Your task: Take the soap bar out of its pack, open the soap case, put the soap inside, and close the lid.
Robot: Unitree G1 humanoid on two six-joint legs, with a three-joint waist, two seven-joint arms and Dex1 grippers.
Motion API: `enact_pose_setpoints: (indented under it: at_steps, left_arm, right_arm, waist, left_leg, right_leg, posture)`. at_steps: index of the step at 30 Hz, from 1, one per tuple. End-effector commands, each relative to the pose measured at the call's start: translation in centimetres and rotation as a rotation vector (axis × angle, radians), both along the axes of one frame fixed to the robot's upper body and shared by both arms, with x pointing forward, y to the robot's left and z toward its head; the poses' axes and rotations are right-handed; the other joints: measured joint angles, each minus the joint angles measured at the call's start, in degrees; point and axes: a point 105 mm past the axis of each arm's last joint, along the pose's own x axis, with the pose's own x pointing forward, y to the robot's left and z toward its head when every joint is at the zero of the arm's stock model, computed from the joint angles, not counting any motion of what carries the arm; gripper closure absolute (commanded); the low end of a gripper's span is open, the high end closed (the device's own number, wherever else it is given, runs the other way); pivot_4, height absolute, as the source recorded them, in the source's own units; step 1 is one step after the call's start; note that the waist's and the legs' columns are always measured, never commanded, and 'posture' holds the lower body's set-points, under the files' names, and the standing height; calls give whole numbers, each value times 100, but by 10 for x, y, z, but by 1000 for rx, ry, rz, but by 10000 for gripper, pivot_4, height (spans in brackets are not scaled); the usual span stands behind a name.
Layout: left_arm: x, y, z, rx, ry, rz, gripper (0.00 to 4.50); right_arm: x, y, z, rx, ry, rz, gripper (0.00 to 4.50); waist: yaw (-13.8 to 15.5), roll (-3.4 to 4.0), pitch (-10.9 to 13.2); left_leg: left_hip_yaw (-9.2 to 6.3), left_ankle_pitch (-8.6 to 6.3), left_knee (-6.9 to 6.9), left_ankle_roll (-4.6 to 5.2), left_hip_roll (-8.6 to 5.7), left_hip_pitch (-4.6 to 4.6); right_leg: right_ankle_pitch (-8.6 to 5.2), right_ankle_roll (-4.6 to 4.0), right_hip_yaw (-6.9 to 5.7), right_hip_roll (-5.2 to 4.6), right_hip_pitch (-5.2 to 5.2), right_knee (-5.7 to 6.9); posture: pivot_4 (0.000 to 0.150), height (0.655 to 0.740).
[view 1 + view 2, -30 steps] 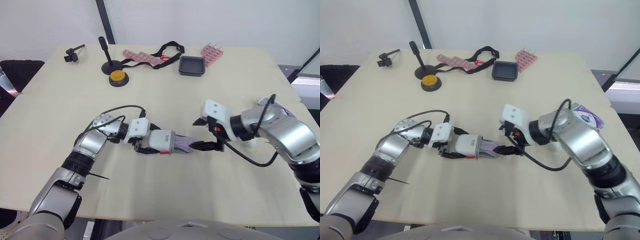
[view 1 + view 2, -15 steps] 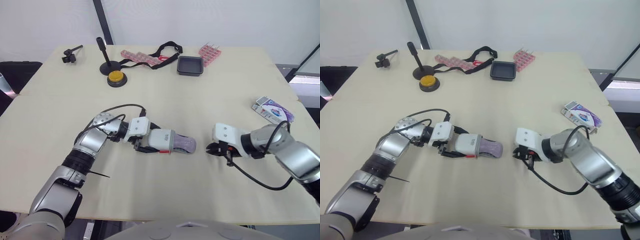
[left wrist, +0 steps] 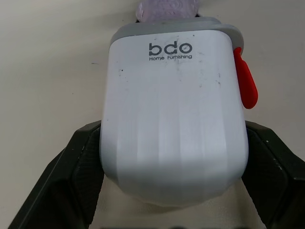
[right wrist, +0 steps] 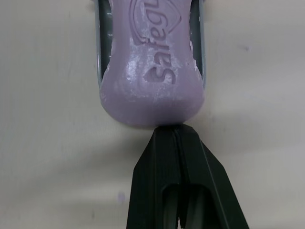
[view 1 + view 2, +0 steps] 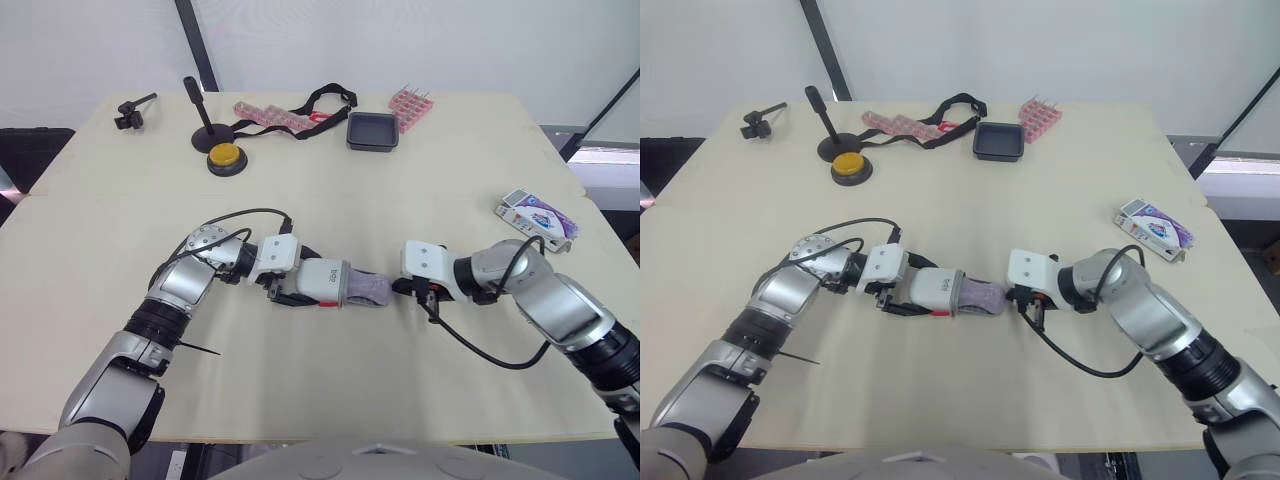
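Your right gripper had backed off toward the right of the frame half a second ago. It has come back to centre, its fingers now pressed together, no longer spread, tips touching the soap jutting from the soap case.

The left arm was bent at the elbow with its forearm stretched low toward the centre, and the left hand had its two black fingers clamped on the sides of a white plastic soap case. The right arm reached in low, pointing at the left hand. The right hand had its fingers pressed flat together.
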Motion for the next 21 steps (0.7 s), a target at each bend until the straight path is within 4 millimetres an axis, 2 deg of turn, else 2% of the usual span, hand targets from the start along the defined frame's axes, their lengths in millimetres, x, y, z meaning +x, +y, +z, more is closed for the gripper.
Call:
enact_pose_setpoints:
  at_steps: [1,16,21]
  left_arm:
    - [2,-3,9,-11,-39,-17,10364]
    - [1,-6,7,-19,-32,-15,10364]
    - [0,-8,8,-41,-26,-6,10364]
  right_arm:
    - [-1,9,6,6,-25,34,44853]
    - [2,33,22,47,-57,85,44853]
    - [3,37,21,43,-53,91,44853]
  waist:
    - [20,0,0]
    - [27,0,0]
    - [36,0,0]
  left_leg:
    - [0,0,0,0,-1,-1]
    - [0,0,0,-1,-2,-4]
    - [0,0,0,-1,-2,-6]
  right_leg:
    - [1,2,0,1,0,-2]
    - [2,3,-2,1,0,-3]
    - [2,4,-3,1,0,-4]
  posture:
    - [1500,7291]
    - [1500,7291]
    - [1500,7291]
